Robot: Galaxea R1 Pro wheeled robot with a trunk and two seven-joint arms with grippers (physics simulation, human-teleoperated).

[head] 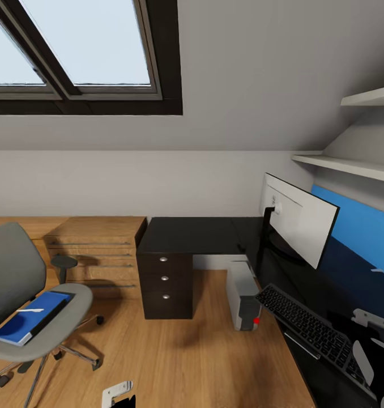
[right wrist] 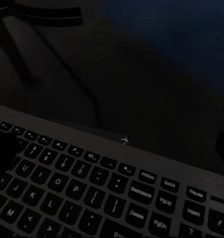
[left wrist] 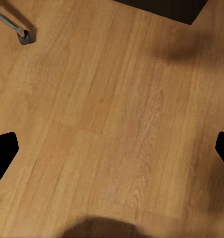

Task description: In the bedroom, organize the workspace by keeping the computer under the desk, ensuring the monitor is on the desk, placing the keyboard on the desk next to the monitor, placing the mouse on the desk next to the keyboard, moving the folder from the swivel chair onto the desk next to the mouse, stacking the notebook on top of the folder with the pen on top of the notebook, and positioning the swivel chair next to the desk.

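The grey swivel chair (head: 13,272) stands at the left on the wood floor. On its seat lies the blue folder (head: 33,317) with a thin white stick-like item (head: 31,310) on top. The black L-shaped desk (head: 192,235) runs along the back and right. The monitor (head: 299,218) stands on it, white back showing. The keyboard (head: 314,331) lies at the desk's front edge. The grey computer (head: 242,294) stands on the floor by the desk. My left gripper (left wrist: 112,148) hangs open over bare floor. My right gripper (right wrist: 112,148) is open above the keyboard (right wrist: 92,188).
A low oak chest (head: 96,249) with bar handles stands between chair and desk. The three-drawer unit (head: 165,286) closes the desk's left end. White shelves (head: 350,164) hang at the upper right above a blue wall panel (head: 362,226). A chair castor (left wrist: 24,35) lies near my left gripper.
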